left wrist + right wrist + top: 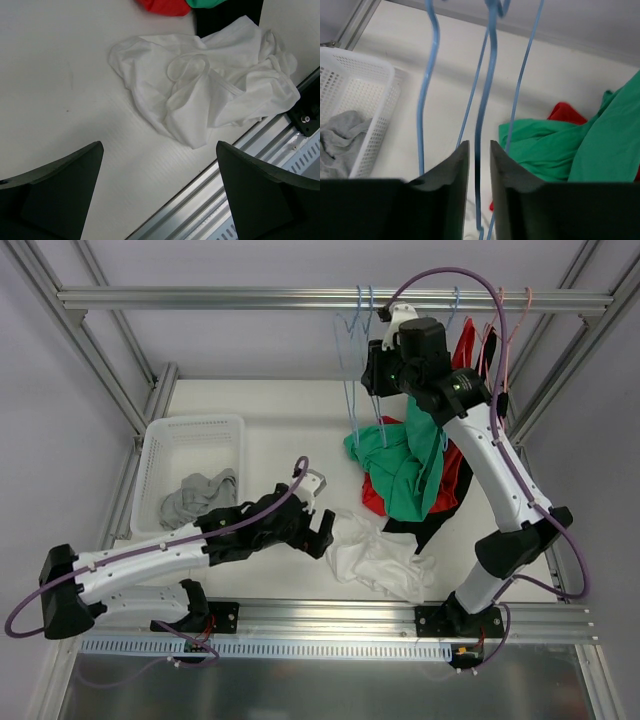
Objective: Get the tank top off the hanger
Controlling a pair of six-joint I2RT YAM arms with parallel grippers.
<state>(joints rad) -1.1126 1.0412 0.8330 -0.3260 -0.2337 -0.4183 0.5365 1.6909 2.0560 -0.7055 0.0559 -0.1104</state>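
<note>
The white table [270, 430] is spreading under an aluminium frame whose top rail [250, 298] is running across the back. The right arm [500, 470] is reaching up and back toward that rail, while the left arm [150, 555] is lying low across the near left of the table. A white basket [195, 422] is sitting at the left side, holding a grey garment [195, 495].

A green garment [405, 465] is hanging in a bunch below the rail, right of centre; a red garment [372, 498] and a black garment [440, 510] are showing beneath and behind it, their lower ends reaching the table.

The white tank top [210, 95] is lying crumpled on the table, off any hanger, just beside the near edge rail and in front of the black garment; one looped strap is showing on top of the heap.

Bare blue hangers [482, 100] are dangling from the rail, left of the green garment.

The left gripper [160, 145] is hovering above the table with its fingers spread wide, grasping nothing; the white tank top is lying just beyond it.

The right gripper [479, 145] is sitting up among the blue hangers; its fingers are standing only narrowly parted, one blue wire is passing through the gap, and the gap is looking wider than the wire, so the wire is reading as released rather than clamped.
</note>
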